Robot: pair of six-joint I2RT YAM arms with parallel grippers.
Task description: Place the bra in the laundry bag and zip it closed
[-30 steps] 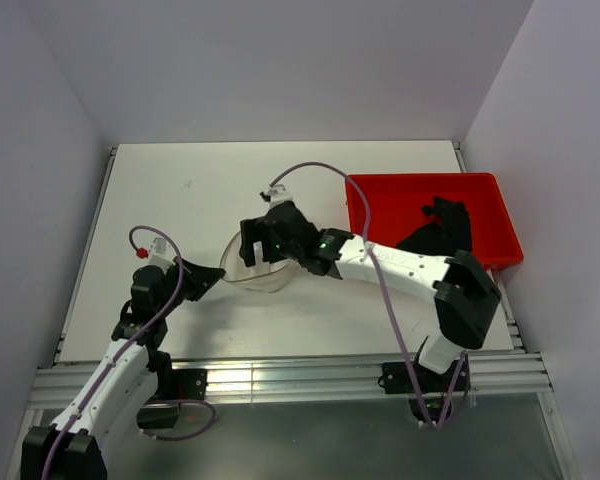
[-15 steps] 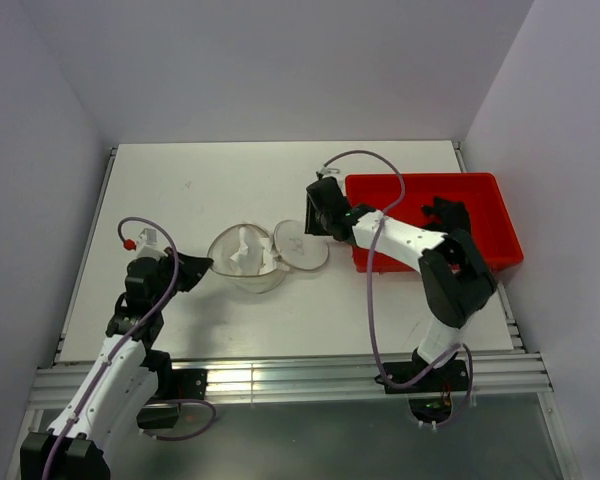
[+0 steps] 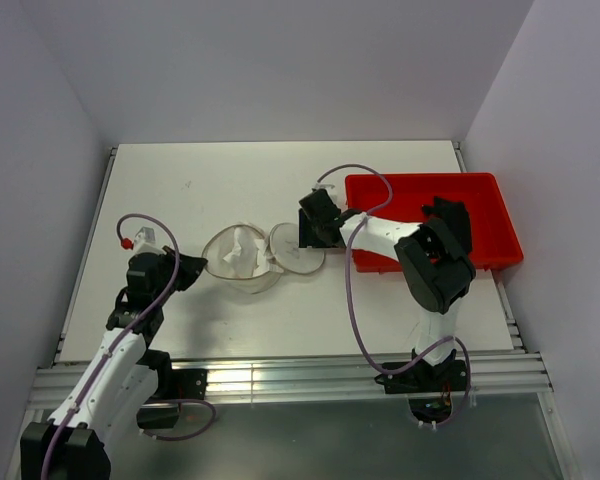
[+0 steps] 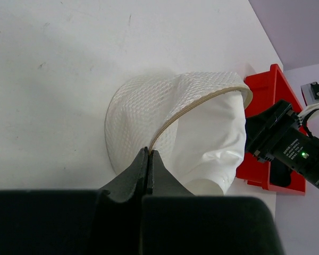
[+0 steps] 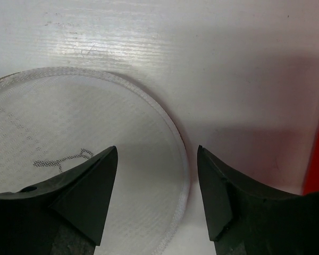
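Observation:
The white mesh laundry bag (image 3: 238, 272) lies on the table with its mouth open. A white bra (image 3: 242, 250) sits inside it, and shows in the left wrist view (image 4: 215, 138) too. The round zip lid (image 3: 298, 248) lies flat to the right of the bag, with its black mark (image 5: 61, 159) facing up. My left gripper (image 3: 202, 268) is shut on the bag's tan rim (image 4: 191, 106) at the bag's left side. My right gripper (image 3: 307, 232) is open and empty, with its fingers either side of the lid's right edge (image 5: 178, 154).
A red plastic bin (image 3: 485, 190) stands at the right of the table with dark clothing (image 3: 442, 225) in it. Its corner (image 4: 266, 101) is just to the right of the lid. The right arm's forearm (image 3: 375, 232) lies along the bin's front left. White walls enclose the table.
My right gripper has left the bag's mouth and swung right toward the bin. It then came down over the lid's right edge. The bra now shows inside the bag. The left gripper kept its hold.

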